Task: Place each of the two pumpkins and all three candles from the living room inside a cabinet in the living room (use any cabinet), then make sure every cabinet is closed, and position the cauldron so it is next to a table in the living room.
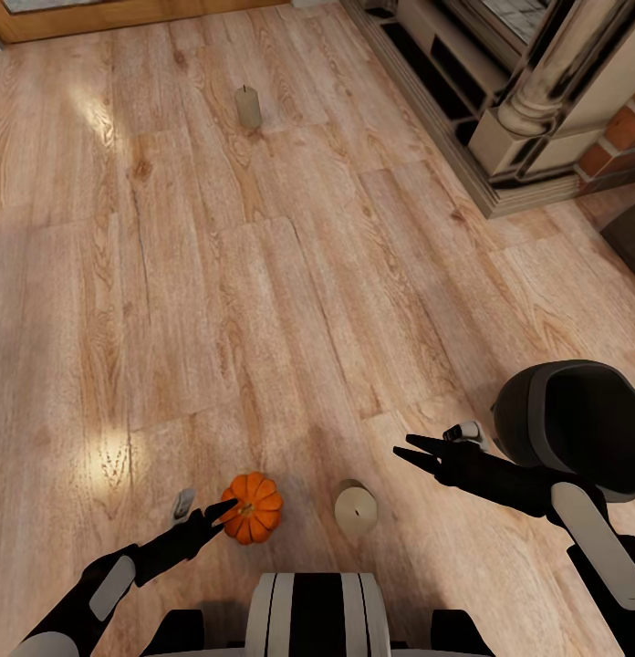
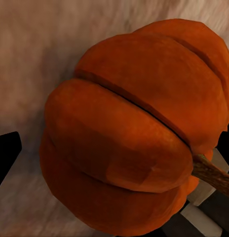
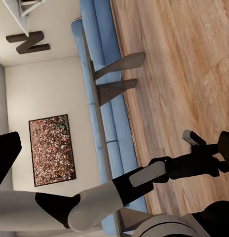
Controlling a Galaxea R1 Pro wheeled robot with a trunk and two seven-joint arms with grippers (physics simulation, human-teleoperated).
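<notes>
Pale wood floor [image 1: 263,301] carries the pumpkin [image 1: 254,507], right by the robot's base; left gripper [image 1: 208,516] has spread fingers around it. Right gripper [image 1: 418,453] hangs spread, empty. Closing off-centre could roll it toward the nearby candle [image 1: 355,507].

An orange ribbed pumpkin [image 1: 254,507] with a short brown stem sits on the wooden floor; a squat tan candle [image 1: 356,508] stands upright just beside it, a second candle [image 1: 248,107] stands well apart, and the black cauldron [image 1: 577,424] rests nearby
</notes>
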